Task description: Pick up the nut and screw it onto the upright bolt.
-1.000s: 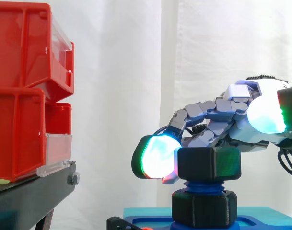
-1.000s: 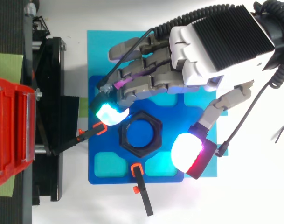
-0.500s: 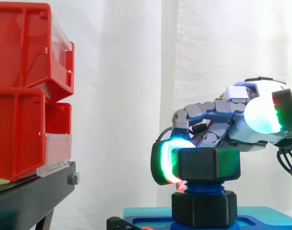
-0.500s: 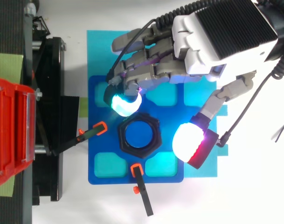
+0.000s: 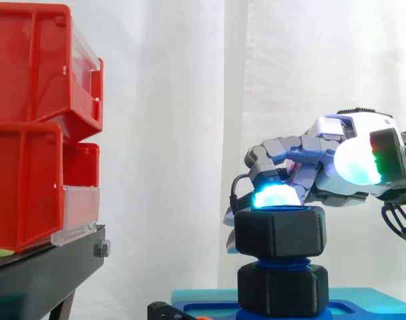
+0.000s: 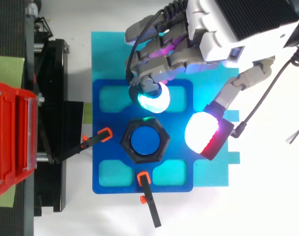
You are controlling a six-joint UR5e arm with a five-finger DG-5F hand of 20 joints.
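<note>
Black hex nut [image 5: 277, 232] sits threaded on the upright blue bolt [image 6: 145, 140], above a second black hex collar [image 5: 279, 288] on the blue fixture plate [image 6: 97, 142]. Hand [image 6: 228, 29] hovers just behind the nut, loosely spread and pinching nothing. Cyan fingertip [image 6: 154, 97] is near the nut's far edge, contact unclear. Thumb pad [image 6: 203, 135] stands apart to the side. Red bins [image 5: 29, 133] are well apart.
</note>
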